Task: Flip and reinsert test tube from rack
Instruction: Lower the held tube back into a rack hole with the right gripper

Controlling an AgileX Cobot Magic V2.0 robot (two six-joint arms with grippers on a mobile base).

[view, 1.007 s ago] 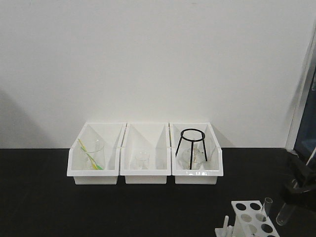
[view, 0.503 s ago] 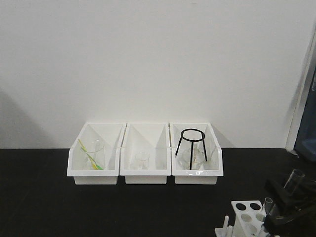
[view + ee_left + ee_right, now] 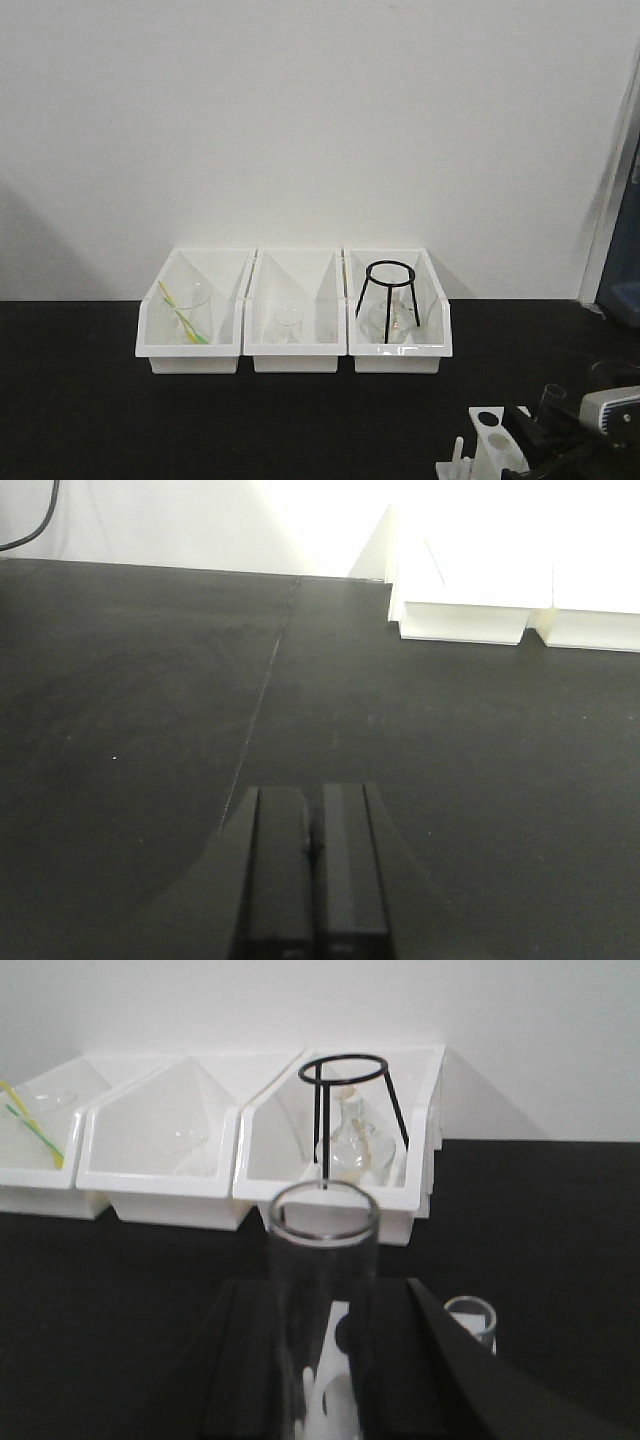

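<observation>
test tube (image 3: 322,1290) is in the right gripper's (image 3: 318,1360) pinch, so the lift out of the rack looks done, and the flip probably is too; setting the tube back in a hole is what's left.

front view: the rack (image 3: 493,440) sits at the bottom right of the black table (image 3: 200,420), partly hidden by the right gripper (image 3: 560,440), which is low over its right end. a clear tube rim (image 3: 553,393) pokes up just behind the gripper; whether that is the held tube or the second one i cannot tell from here. the three white bins (image 3: 294,355) stand side by side at the back wall.

left wrist view: the left gripper (image 3: 312,880) has its fingers pressed together on nothing, hanging over bare table, with a bin corner (image 3: 460,620) far ahead. it seems idle.

right wrist view: the test tube stands upright between the dark fingers (image 3: 250,1360), open rim toward the camera. white rack surface with dark holes (image 3: 335,1385) shows directly beneath it. the second tube's rim (image 3: 470,1312) is just to the right, seemingly seated in the rack. whether the held tube's lower end has entered a hole is hidden. remaining, by my reading: lower it in and let go.
</observation>
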